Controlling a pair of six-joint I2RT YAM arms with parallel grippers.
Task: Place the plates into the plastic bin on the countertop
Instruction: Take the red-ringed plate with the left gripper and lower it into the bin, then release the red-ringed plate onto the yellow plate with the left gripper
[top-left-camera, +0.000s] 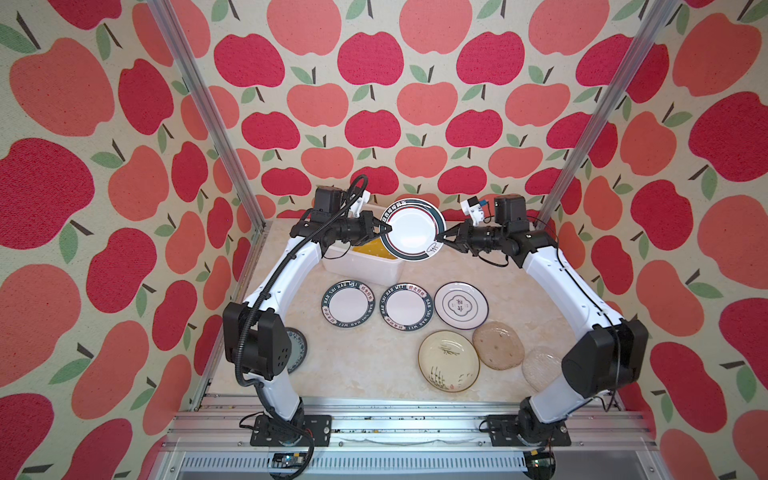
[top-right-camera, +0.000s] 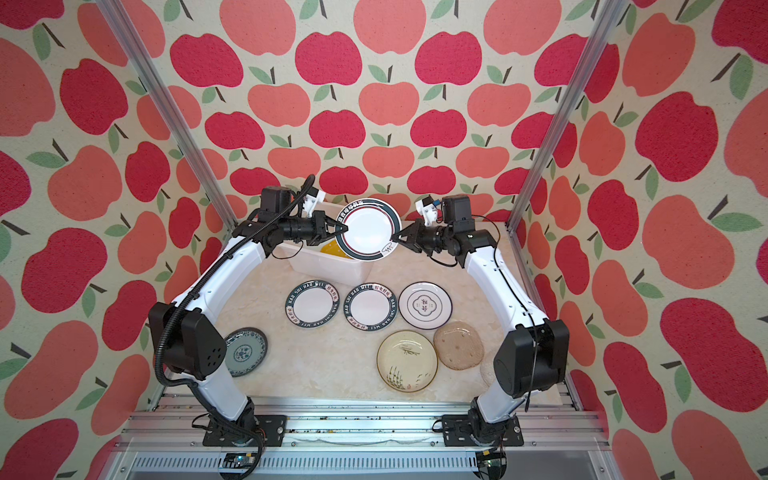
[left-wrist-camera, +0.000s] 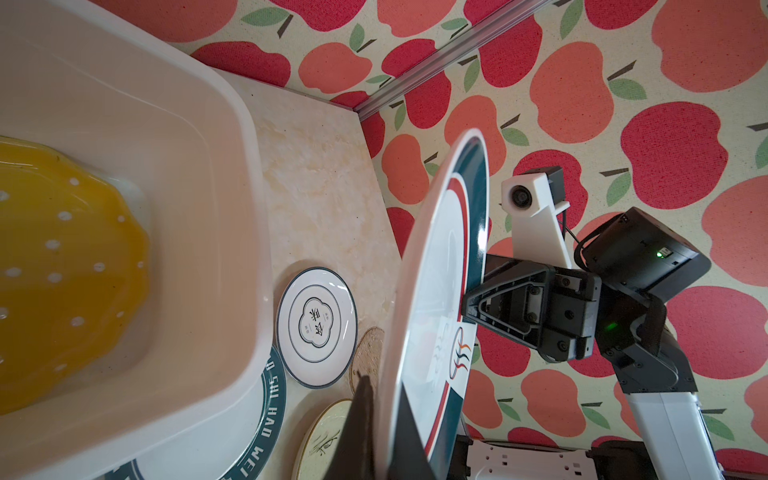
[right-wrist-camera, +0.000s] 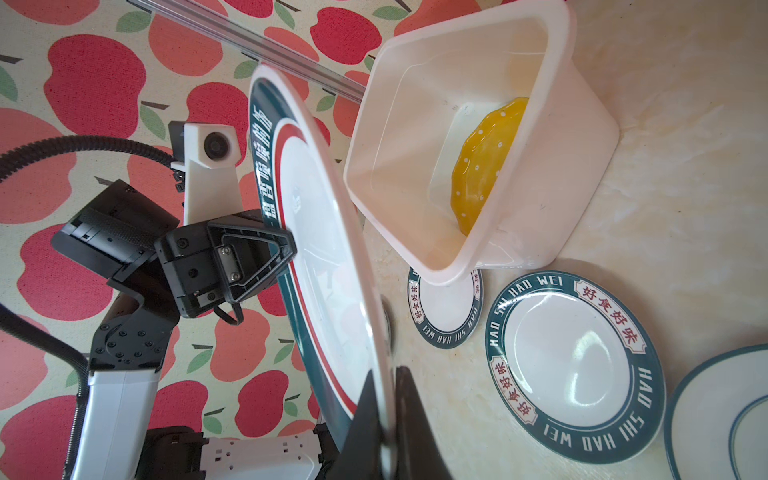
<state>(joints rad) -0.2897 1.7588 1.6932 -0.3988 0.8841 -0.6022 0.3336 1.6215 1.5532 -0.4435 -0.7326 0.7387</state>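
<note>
Left fingers (top-left-camera: 380, 227), right fingers (top-left-camera: 445, 239) grip plate (top-left-camera: 411, 230) — tilted, beside bin (top-left-camera: 361, 267)

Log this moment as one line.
held: green-rimmed plate, raised near plastic bin | left jaws: shut on rim | right jaws: shut on opposite rim | in bin: yellow dotted plate

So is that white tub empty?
No, a yellow dotted plate lies inside the plastic bin.

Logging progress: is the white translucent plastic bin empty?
Not empty. The white translucent plastic bin holds one yellow white-dotted scalloped plate, shown in both wrist views; nothing else shows inside.
</note>
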